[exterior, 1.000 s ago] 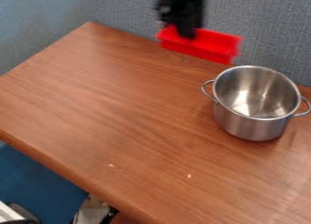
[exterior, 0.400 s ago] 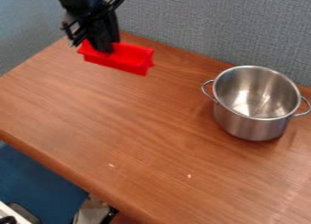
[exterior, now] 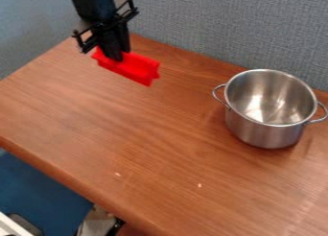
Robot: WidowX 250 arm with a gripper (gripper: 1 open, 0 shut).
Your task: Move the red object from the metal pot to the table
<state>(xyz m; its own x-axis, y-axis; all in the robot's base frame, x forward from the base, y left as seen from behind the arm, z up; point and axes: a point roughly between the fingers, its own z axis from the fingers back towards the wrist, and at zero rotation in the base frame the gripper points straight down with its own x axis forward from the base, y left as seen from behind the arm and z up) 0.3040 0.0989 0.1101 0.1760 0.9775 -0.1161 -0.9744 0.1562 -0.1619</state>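
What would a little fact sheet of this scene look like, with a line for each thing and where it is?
pincer: points down, shut on the red block's upper left end
red block: over the table's far left part, well left of the pot; whether it touches the wood cannot be told
metal pot: upright at the right, nothing inside
table: reddish-brown wood
backdrop: blue-grey wall

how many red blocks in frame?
1. The red object is at the table's far left, held in the gripper. The metal pot looks empty.
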